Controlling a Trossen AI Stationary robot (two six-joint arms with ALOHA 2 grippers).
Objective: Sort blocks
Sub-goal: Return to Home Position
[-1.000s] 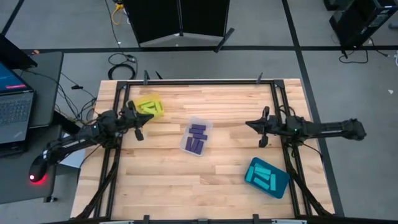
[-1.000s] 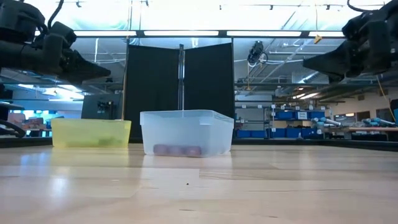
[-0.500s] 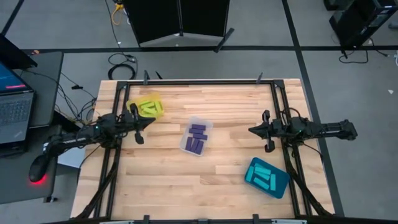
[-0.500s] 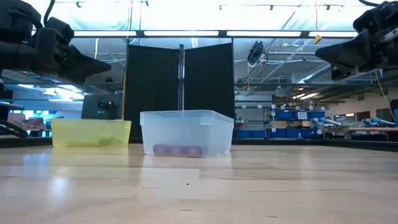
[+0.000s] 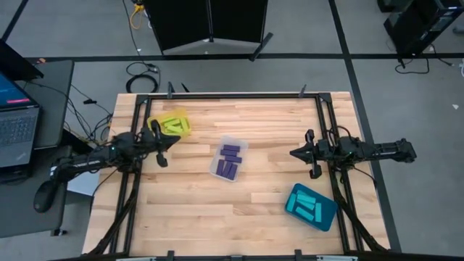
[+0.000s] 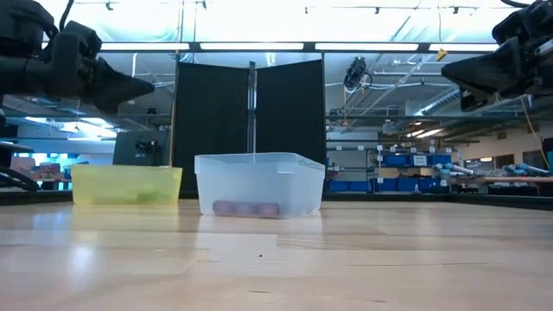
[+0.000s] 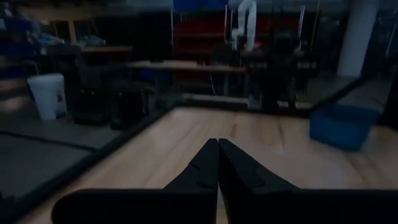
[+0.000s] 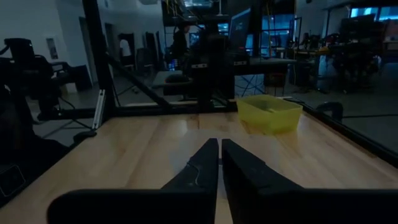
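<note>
Blocks (image 5: 229, 161), smooth small bars, in plastic trays (image 5: 236, 142); left claw (image 7: 218, 144), right claw (image 8: 219, 142) pressed together

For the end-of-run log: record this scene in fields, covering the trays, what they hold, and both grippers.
yellow tray: left side of table, holds lime-green blocks
clear tray: centre, holds purple blocks
teal tray: right side, holds cyan blocks
left gripper: shut, empty, raised above the table beside the yellow tray
right gripper: shut, empty, raised above the table's right side
table: wooden; every block in view lies in a tray
</note>
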